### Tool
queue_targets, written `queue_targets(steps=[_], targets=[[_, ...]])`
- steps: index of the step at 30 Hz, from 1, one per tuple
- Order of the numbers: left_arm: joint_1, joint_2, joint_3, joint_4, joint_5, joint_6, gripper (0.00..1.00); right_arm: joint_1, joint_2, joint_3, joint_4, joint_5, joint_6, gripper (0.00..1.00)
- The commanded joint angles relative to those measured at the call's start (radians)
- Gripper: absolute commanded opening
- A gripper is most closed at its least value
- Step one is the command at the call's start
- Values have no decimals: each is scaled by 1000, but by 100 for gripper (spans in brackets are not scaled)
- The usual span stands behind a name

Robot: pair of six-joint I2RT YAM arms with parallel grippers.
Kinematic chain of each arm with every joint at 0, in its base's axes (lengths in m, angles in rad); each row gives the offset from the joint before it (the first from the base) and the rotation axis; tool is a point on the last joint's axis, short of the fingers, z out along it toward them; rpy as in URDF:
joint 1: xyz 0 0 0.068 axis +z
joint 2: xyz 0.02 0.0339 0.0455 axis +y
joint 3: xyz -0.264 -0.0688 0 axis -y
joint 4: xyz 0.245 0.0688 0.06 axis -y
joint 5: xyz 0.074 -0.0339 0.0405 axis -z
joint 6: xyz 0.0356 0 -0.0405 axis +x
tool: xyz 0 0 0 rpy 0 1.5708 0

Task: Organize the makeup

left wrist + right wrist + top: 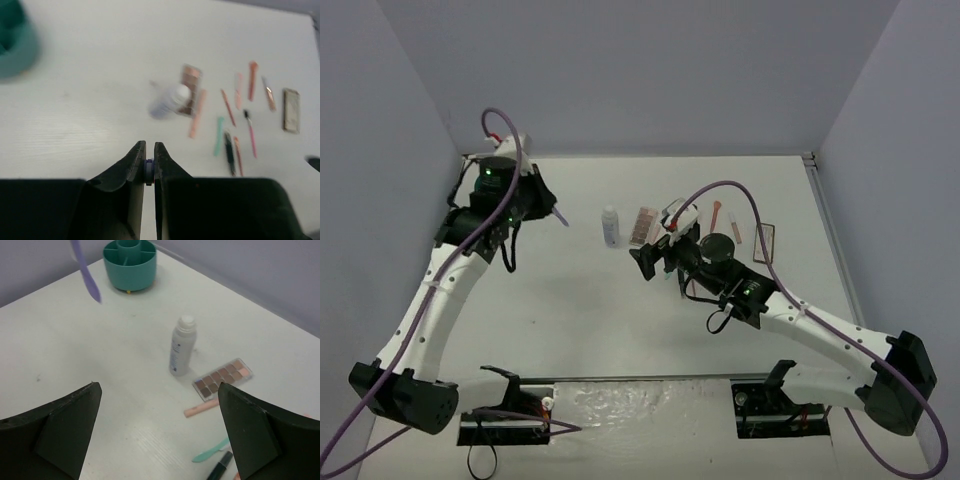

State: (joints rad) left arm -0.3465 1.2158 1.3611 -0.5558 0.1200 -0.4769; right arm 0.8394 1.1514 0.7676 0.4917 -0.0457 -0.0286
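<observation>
Makeup [222, 376] mostly loose on the table [125, 405], barely started imo; left gripper [149, 146] clamped on purple stick [86, 272], right gripper [157, 385] spread wide.

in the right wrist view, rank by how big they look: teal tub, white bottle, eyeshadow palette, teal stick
1. teal divided tub, largest though farthest
2. white bottle and eyeshadow palette: look alike, no ranking
3. teal stick, smallest though nearest
</observation>
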Motion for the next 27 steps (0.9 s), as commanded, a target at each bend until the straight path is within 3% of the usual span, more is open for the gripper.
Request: queue_targets(steps=[1, 6, 12, 18, 27], targets=[[200, 50, 169, -67, -190, 114, 0, 3, -122, -6, -73, 235, -16, 100], [389, 201, 301, -28, -188, 193, 0, 3, -200, -36, -118, 374, 30, 100], [504, 497, 496, 73, -172, 372, 0, 3, -207, -60, -93, 356, 62, 100], [546, 699, 661, 91, -140, 422, 0, 3, -177, -56, -94, 342, 65, 100], [566, 814, 767, 115, -85, 441, 0, 3, -146, -62, -84, 296, 61, 100]])
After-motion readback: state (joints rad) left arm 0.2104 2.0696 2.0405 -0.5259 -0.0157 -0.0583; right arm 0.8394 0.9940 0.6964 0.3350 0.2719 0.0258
